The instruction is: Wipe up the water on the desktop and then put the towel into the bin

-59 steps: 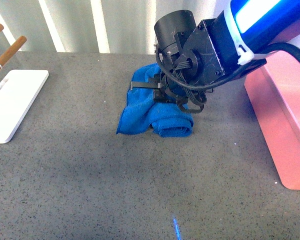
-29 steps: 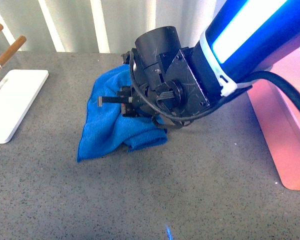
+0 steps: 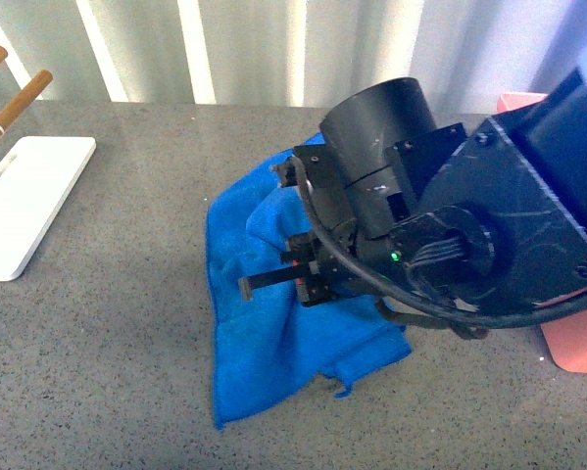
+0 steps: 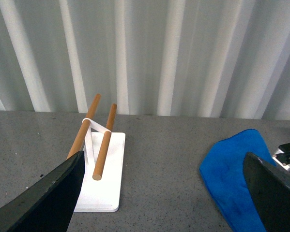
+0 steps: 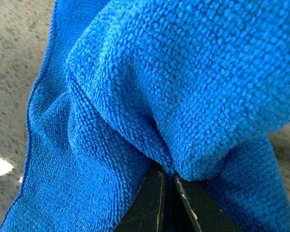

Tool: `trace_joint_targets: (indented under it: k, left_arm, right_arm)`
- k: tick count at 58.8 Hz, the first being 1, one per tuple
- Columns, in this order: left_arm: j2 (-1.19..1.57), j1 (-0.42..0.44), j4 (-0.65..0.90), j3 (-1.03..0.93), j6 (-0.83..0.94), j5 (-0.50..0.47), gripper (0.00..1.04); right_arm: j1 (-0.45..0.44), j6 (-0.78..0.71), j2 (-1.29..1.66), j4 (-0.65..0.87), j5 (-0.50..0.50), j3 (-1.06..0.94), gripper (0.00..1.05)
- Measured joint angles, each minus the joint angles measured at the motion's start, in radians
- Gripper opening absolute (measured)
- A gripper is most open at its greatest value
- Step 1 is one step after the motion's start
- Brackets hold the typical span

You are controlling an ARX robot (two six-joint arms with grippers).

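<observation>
The blue towel [image 3: 259, 333] lies spread in a long strip on the speckled grey desktop [image 3: 107, 372], its near end trailing toward the front edge. My right gripper [image 3: 308, 255] is shut on a bunched fold in the towel's middle. In the right wrist view the cloth [image 5: 149, 87] bulges over the pinched black fingertips [image 5: 157, 193]. A corner of the pink bin [image 3: 577, 352] shows at the right, mostly hidden behind my right arm. My left gripper [image 4: 159, 208] hangs open above bare desktop, with the towel [image 4: 234, 174] beside its one finger [image 4: 275, 193]. I cannot make out any water.
A flat white stand [image 3: 24, 201] with wooden pegs [image 3: 19, 98] sits at the far left, also seen as the stand [image 4: 103, 179] in the left wrist view. A ribbed pale wall [image 3: 234, 49] runs along the back of the desktop.
My right gripper has dragged the towel left and then toward the front edge. The rolled bundle has stretched out into a long flat strip.
</observation>
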Motion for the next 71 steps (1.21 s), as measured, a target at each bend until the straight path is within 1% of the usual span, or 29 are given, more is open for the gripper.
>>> trace_joint_targets:
  k: [7,15,21,27,34,46,52,59,71]
  left_arm:
    - [0.000,0.000,0.000,0.000,0.000,0.000,0.98]
    - [0.000,0.000,0.000,0.000,0.000,0.000,0.98]
    - [0.000,0.000,0.000,0.000,0.000,0.000,0.98]
    - [0.000,0.000,0.000,0.000,0.000,0.000,0.98]
    - [0.000,0.000,0.000,0.000,0.000,0.000,0.98]
    - [0.000,0.000,0.000,0.000,0.000,0.000,0.98]
    - [0.000,0.000,0.000,0.000,0.000,0.000,0.98]
    - [0.000,0.000,0.000,0.000,0.000,0.000,0.98]
    - [0.000,0.000,0.000,0.000,0.000,0.000,0.98]
  right_arm:
    - [-0.035,-0.047,-0.034,-0.005,0.039,-0.039,0.03]
    - [-0.113,-0.125,-0.074,-0.008,0.114,-0.051,0.03]
    - [-0.147,-0.153,-0.072,-0.008,0.128,-0.026,0.03]
    - [-0.163,-0.170,-0.046,-0.009,0.133,0.026,0.03]
    - [-0.161,-0.183,0.000,-0.009,0.136,0.104,0.03]
    - [-0.150,-0.192,0.014,-0.071,0.149,0.247,0.03]
    - [-0.152,-0.196,0.006,-0.111,0.173,0.316,0.03]
    - [-0.173,-0.195,-0.054,-0.142,0.183,0.373,0.03]
    - [-0.232,-0.222,-0.259,-0.146,0.191,0.377,0.03]
